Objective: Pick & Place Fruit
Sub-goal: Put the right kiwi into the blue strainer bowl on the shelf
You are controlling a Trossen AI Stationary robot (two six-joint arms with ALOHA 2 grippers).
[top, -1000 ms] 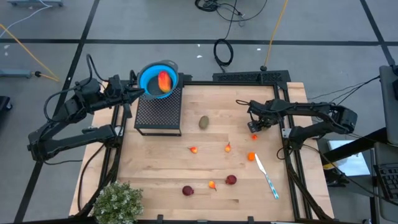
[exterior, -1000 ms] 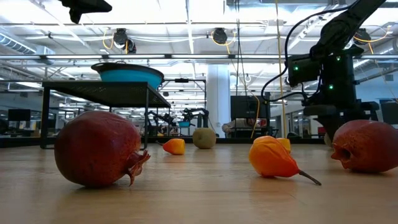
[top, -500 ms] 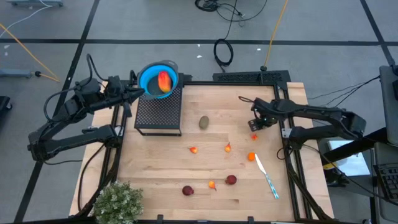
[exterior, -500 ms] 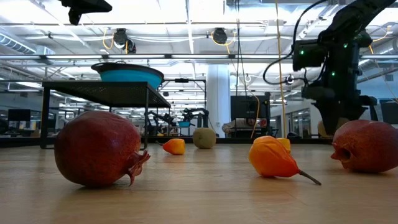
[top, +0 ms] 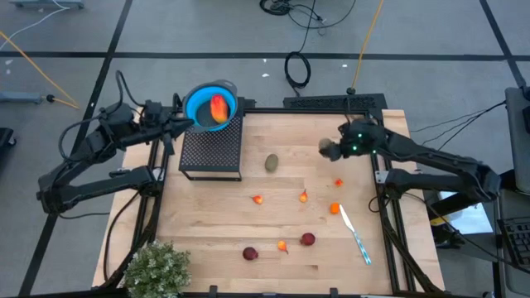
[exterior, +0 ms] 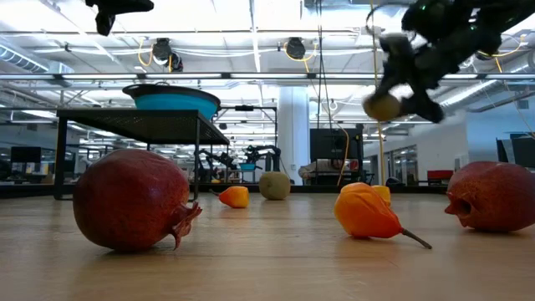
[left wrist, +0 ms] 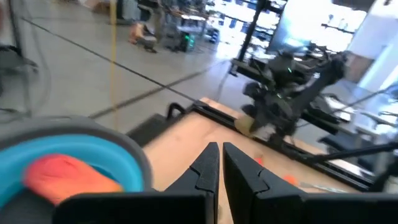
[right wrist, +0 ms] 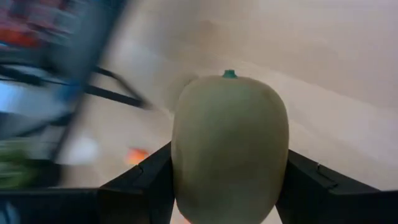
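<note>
Fruit: small toy pieces, most lying on the wooden counter (top: pixel 207 219), one in a bowl, one lifted in the air.
Held fruit: a pale olive-green oval (right wrist: pixel 230 146) with a small green tip, clamped between the two dark fingers of the right end effector (top: pixel 330 149); in the low view it hangs well above the counter (exterior: pixel 383 106).
Right end effector: over the far right part of the counter, jaws closed against both sides of the pale oval.
Red-orange oblong (top: pixel 219 108): lying inside the blue bowl (top: pixel 199 97).
Blue bowl: sits at the far edge of the black mesh stand (top: pixel 211 149), at the counter's far left.
Left end effector (left wrist: pixel 220 163): beside the blue bowl at the far left corner, fingers pressed together, holding nothing.
Olive-brown oval (top: pixel 271 163): on the counter just right of the mesh stand.
Dark red balls: two near the front edge, one (top: pixel 250 253) to the left and one (top: pixel 307 239) to the right, with a tiny orange bit (top: pixel 283 246) between them.
Other orange bits: one (top: pixel 257 199) and another (top: pixel 304 196) mid-counter, one (top: pixel 338 182) below the right end effector, one (top: pixel 334 209) touching the utensil's far tip.
Utensil (top: pixel 356 236): slim, white and blue, lying slantwise at the right.
Plant (top: pixel 156 269): bushy green, at the near left corner.
</note>
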